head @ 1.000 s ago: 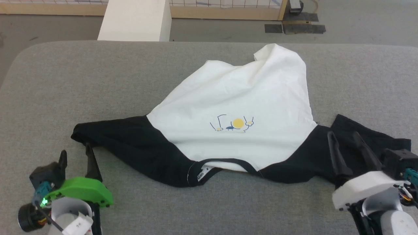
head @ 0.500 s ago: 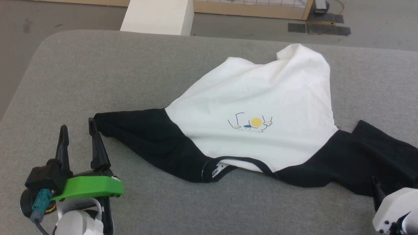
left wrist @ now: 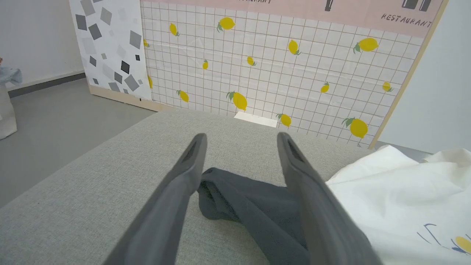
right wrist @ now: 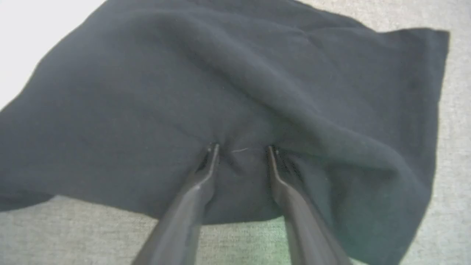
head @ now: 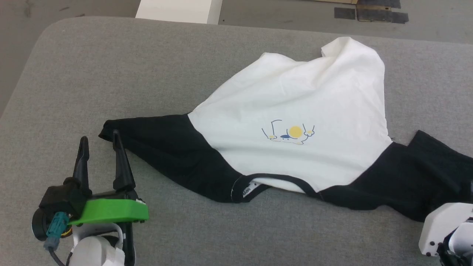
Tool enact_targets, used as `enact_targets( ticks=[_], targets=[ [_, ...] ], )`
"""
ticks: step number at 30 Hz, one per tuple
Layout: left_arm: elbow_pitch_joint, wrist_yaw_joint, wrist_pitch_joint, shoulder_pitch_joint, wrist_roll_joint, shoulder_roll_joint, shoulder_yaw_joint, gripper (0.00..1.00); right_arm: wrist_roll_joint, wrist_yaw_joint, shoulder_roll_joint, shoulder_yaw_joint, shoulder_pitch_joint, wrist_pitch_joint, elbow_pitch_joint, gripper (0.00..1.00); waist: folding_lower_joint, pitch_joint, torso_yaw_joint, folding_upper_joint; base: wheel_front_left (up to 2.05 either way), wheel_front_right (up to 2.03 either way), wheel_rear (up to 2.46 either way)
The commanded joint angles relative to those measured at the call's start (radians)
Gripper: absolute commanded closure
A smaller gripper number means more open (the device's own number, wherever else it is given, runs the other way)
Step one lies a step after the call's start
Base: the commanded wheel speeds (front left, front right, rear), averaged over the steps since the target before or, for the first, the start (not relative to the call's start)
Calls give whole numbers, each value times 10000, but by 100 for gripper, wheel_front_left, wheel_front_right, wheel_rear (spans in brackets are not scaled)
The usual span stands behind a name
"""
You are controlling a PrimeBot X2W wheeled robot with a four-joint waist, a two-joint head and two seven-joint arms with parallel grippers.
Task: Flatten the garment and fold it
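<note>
The garment (head: 295,92), a white T-shirt with black sleeves and collar and a small yellow chest graphic, lies rumpled on the grey table (head: 111,66), collar toward me. My left gripper (head: 100,138) is open at the tip of the left black sleeve (head: 155,147). In the left wrist view the sleeve end (left wrist: 228,191) lies between the spread fingers of this gripper (left wrist: 241,137). My right gripper (right wrist: 243,147) has its jaws apart, tips pressed into the right black sleeve (right wrist: 184,73), a small pucker of cloth between them. Its white wrist housing (head: 447,229) sits at the lower right.
The table's rounded left corner (head: 40,40) drops to a grey floor. A white block (head: 177,9) stands beyond the far edge and dark mats (head: 369,13) lie on the floor. A lemon-patterned wall panel (left wrist: 276,55) stands behind the table.
The head camera has tilted and turned. My left gripper has risen near the left sleeve's end. The right gripper's fingers have dropped onto the right sleeve and drawn closer together.
</note>
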Motion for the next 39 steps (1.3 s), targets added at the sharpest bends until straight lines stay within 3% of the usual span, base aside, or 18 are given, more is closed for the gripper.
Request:
enact_targets(
  ticks=[1, 8, 13, 14, 15, 16, 21, 28, 33, 39],
  targets=[
    [51, -33, -37, -186, -3, -44, -19, 0, -370, -15, 120, 107, 191, 440, 433, 100, 0, 55, 3, 0, 0, 0, 0],
    [272, -69, -37, -272, -56, -47, -165, 0, -1708, -15, -97, -1161, -266, 102, -546, 100, 0, 53, -29, 0, 0, 0, 0],
    [492, -196, -37, -285, -58, -48, -279, 0, -1941, -15, -275, -1919, -637, 146, -746, 100, 0, -47, 9, 0, 0, 0, 0],
    [609, -262, -37, -262, -73, -48, -351, 0, -1940, -15, -259, -2010, -678, 88, -728, 96, 0, -101, 27, 0, 0, 0, 0],
    [725, -320, -37, -229, -55, -48, -422, 0, -1936, -15, -244, -2019, -676, 21, -713, 57, 0, -149, 41, 0, 0, 0, 0],
    [890, -396, -37, -173, -53, -48, -527, 0, -1875, -15, -203, -2034, -669, -113, -724, 0, 0, -218, 61, 0, 0, 0, 0],
    [1692, -1088, 531, 196, -8, 104, -1416, 0, -1090, -15, 47, -2013, -415, -1162, -1060, 0, 0, -589, 83, 0, 0, 0, 0],
    [1453, -1595, 3120, 1106, -776, 586, -2970, 0, 91, -15, 115, -1467, 373, -2402, -1607, 0, 0, -933, -165, 0, 0, 0, 0],
    [1295, -1536, 4135, 1222, -1347, 605, -3092, 0, 662, -15, 117, -933, 644, -2736, -1905, 0, 0, -930, -456, 0, 0, 0, 0],
    [1908, -794, 5053, 657, -2099, 271, -2717, 0, 1022, -15, 119, -67, 655, -2875, -1956, 0, 0, -701, -1107, 0, 0, 0, 0]
  ],
)
